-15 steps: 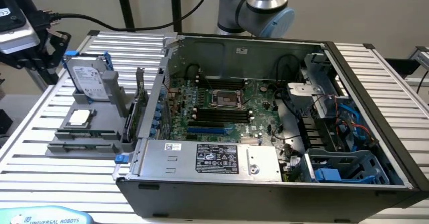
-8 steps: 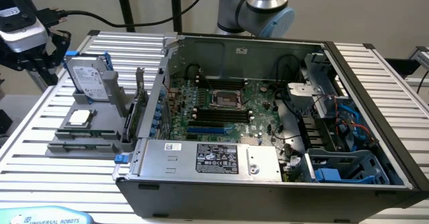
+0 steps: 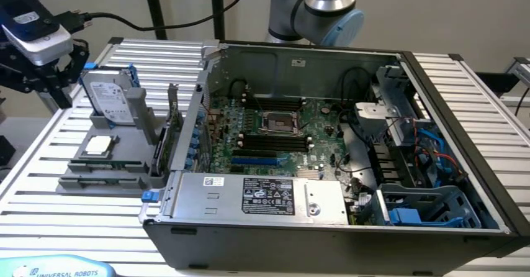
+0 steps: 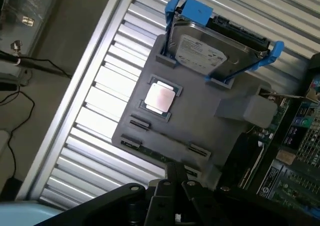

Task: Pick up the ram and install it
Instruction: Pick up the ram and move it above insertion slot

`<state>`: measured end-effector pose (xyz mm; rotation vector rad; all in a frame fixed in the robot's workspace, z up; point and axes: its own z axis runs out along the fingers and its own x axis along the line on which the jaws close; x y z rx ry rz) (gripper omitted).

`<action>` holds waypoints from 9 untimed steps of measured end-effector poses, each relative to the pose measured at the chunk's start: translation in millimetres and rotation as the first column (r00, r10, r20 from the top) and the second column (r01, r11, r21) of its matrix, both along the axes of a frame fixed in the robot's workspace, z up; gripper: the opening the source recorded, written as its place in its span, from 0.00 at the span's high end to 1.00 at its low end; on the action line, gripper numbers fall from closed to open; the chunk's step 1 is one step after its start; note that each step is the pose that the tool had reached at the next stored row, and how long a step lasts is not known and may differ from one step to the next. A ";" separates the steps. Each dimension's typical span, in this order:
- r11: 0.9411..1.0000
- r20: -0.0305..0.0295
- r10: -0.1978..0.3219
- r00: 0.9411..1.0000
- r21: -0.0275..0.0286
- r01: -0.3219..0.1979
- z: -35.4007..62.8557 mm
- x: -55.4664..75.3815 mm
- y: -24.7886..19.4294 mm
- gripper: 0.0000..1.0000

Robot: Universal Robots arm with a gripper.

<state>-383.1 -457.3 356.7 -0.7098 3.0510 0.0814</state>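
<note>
The ram (image 4: 156, 155) is a slim green stick lying on edge in a slot of the grey holder (image 4: 200, 121); in the exterior view the ram (image 3: 112, 164) sits near the front of the holder (image 3: 99, 181). My gripper (image 3: 51, 87) hangs above the table at the exterior view's far left, beside the hard drive and clear of the holder. In the wrist view the gripper (image 4: 179, 178) is right by the ram's slot and holds nothing. The motherboard's black slots (image 3: 273, 141) lie inside the open computer case (image 3: 331, 227).
The holder also carries a silver processor chip (image 4: 160, 96) and an upright hard drive in a blue-edged frame (image 4: 210, 50). A green card (image 3: 171, 137) stands upright between the holder and the case wall. The table top (image 3: 49, 221) is slatted metal.
</note>
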 end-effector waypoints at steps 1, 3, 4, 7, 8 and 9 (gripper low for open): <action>1.000 0.000 0.017 1.000 0.000 -0.017 -0.8 0.0 0.0 0.89; 0.999 0.000 0.053 0.999 0.000 -0.053 -2.5 0.0 0.0 0.89; 0.997 0.000 0.071 0.997 0.000 -0.071 -3.3 0.0 0.0 0.89; 0.992 0.000 0.127 0.992 0.000 -0.127 -5.9 0.0 0.0 0.89; 0.990 0.000 0.144 0.990 0.000 -0.144 -6.7 0.0 0.0 0.89; 0.987 0.000 0.163 0.987 0.000 -0.163 -7.6 0.0 0.0 0.89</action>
